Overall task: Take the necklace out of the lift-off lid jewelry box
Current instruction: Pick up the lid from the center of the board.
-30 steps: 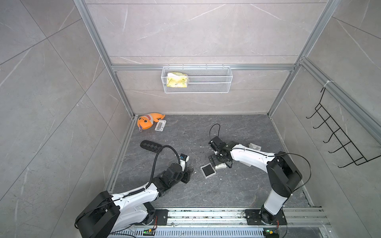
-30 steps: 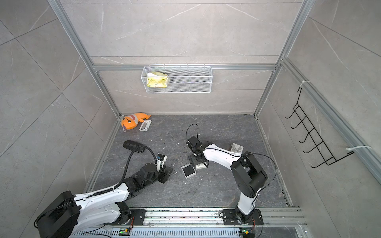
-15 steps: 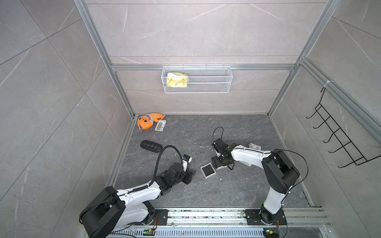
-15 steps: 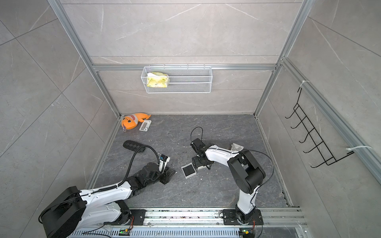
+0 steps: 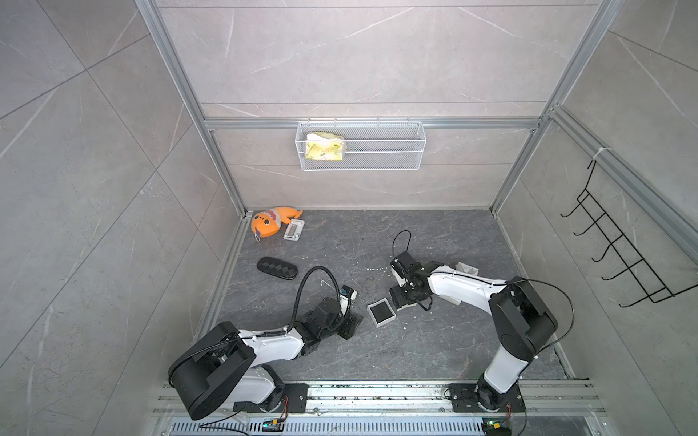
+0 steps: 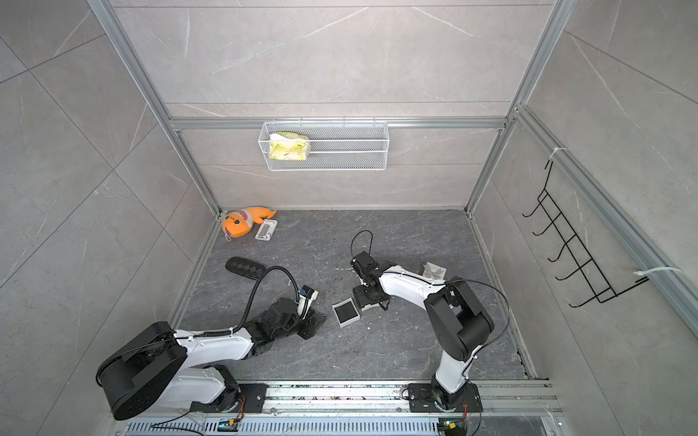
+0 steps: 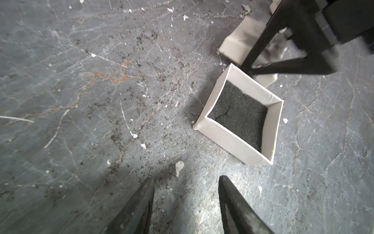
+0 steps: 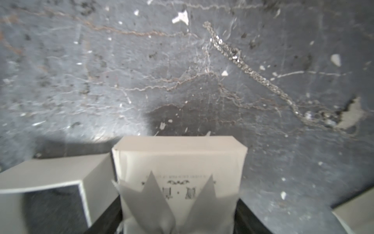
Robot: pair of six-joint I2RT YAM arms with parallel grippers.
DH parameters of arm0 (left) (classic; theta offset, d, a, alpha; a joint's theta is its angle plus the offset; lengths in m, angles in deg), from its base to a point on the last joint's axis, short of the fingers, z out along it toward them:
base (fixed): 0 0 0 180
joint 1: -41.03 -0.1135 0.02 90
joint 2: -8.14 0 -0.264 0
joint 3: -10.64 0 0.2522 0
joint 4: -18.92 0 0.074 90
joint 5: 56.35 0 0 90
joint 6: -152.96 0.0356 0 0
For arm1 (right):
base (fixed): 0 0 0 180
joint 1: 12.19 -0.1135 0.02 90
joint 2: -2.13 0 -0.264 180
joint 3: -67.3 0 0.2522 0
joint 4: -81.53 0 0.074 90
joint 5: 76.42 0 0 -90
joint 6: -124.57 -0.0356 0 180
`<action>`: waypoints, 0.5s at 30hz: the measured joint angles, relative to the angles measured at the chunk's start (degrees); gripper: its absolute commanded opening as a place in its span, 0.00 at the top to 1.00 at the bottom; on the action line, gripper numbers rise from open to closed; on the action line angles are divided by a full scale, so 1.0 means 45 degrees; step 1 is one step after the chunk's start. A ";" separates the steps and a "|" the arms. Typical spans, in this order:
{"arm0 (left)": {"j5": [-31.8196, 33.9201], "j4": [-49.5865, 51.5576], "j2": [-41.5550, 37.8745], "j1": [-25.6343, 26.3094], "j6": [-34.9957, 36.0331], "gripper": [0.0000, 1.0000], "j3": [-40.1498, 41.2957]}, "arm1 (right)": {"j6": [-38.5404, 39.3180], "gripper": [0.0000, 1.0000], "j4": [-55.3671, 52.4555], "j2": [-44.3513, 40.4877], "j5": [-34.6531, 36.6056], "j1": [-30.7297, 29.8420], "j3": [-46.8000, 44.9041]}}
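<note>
Necklace (image 8: 242, 67) lies stretched out on the grey floor (image 7: 81, 101), outside the white box (image 7: 226, 139), whose black foam (image 7: 240, 113) is bare. Right gripper (image 5: 403, 302) straddles the lid (image 8: 178, 160) just beside the box, a finger along each side; whether it squeezes cannot be told. Left gripper (image 7: 186, 179) hangs near the box, jaws apart, empty

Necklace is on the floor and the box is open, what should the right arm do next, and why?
Probably close the right gripper on the lid, which sits between its jaws. The necklace already lies on the floor and the box shows only foam, so the lid seems all that is left.
</note>
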 measured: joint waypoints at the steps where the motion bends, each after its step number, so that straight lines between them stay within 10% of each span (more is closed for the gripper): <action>1: -0.0058 -0.0092 0.0141 0.0005 0.0005 0.46 -0.0015 | 0.0063 0.34 -0.0136 -0.0131 -0.0039 0.0000 0.0000; 15: -0.0738 -0.1399 0.2225 0.0005 0.0107 0.47 -0.0942 | 0.0398 0.34 -0.0136 -0.1122 -0.3847 0.0024 -0.0019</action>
